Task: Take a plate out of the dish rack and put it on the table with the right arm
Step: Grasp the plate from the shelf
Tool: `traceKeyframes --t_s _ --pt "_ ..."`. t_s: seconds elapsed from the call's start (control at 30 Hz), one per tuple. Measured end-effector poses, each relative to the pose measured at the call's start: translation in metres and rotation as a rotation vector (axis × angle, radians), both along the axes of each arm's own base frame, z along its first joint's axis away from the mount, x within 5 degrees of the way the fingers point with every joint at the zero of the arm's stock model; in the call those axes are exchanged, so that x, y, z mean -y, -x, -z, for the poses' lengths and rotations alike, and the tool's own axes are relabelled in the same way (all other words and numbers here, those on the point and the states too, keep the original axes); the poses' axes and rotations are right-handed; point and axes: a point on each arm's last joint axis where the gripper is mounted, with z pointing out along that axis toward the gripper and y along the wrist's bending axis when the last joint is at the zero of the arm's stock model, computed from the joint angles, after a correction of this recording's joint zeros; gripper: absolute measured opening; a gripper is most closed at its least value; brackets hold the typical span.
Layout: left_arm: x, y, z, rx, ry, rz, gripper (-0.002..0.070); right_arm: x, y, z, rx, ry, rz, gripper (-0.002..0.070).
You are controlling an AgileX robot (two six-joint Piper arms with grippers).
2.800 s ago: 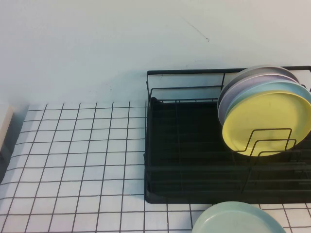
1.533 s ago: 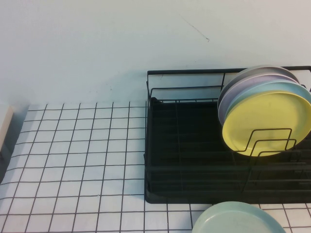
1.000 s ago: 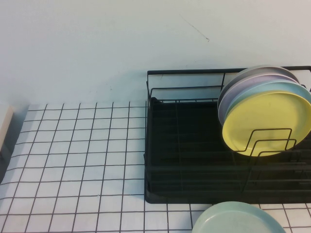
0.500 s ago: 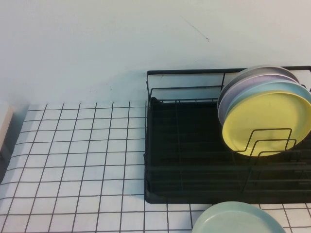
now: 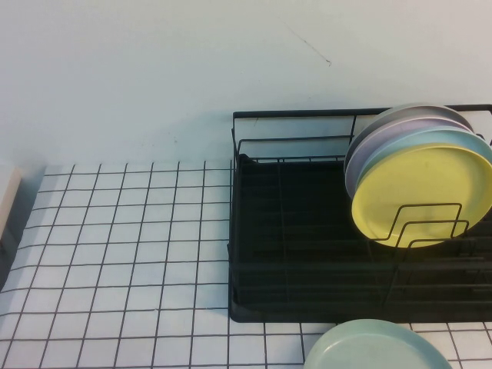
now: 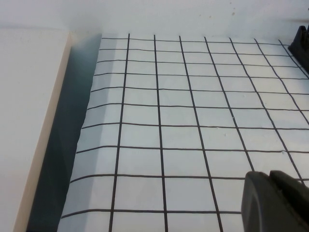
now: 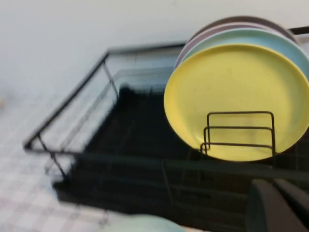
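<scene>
The pale-yellow plate [image 5: 423,192] stands on edge at the front of the stack in the black wire dish rack [image 5: 292,254], held by the wire loop dividers. It also shows in the right wrist view [image 7: 236,96], with the rack [image 7: 135,145] around it. My right gripper [image 7: 273,183] is shut and empty, in front of the rack and short of the plate. My left gripper [image 6: 270,176] is shut and empty, low over the gridded table [image 6: 183,121]. Neither gripper shows in the high view.
A light-blue plate [image 5: 430,138] and a lilac plate [image 5: 384,134] stand behind the yellow one. A pale-green plate [image 5: 377,350] lies flat on the table [image 5: 115,246] in front of the rack. A white block [image 6: 29,121] borders the table's left edge.
</scene>
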Motion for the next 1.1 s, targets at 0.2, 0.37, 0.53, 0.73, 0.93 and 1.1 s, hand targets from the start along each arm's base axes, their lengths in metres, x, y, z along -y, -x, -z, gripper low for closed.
traceKeyframes --t_s 0.2,0.37,0.53,0.73,0.93,1.1 --pt "0.0 0.0 0.0 0.0 0.0 0.0 -0.0004 -0.003 -0.056 -0.064 -0.1 0.486 -0.371 0.0" --pt "0.0 0.0 0.0 0.0 0.0 0.0 -0.0004 0.0 -0.11 -0.096 -0.095 0.665 -0.546 0.0101" --pt "0.0 0.0 0.0 0.0 0.0 0.0 -0.0004 0.005 -0.159 -0.095 -0.082 0.803 -0.655 0.0308" --pt "0.0 0.0 0.0 0.0 0.0 0.0 -0.0004 0.013 -0.206 -0.068 -0.112 0.906 -0.719 0.0369" --pt "0.0 0.0 0.0 0.0 0.0 0.0 -0.0004 0.012 -0.242 -0.049 -0.105 0.963 -0.746 0.0375" --pt "0.0 0.0 0.0 0.0 0.0 0.0 -0.0004 0.009 -0.266 -0.04 -0.102 0.973 -0.743 0.0375"
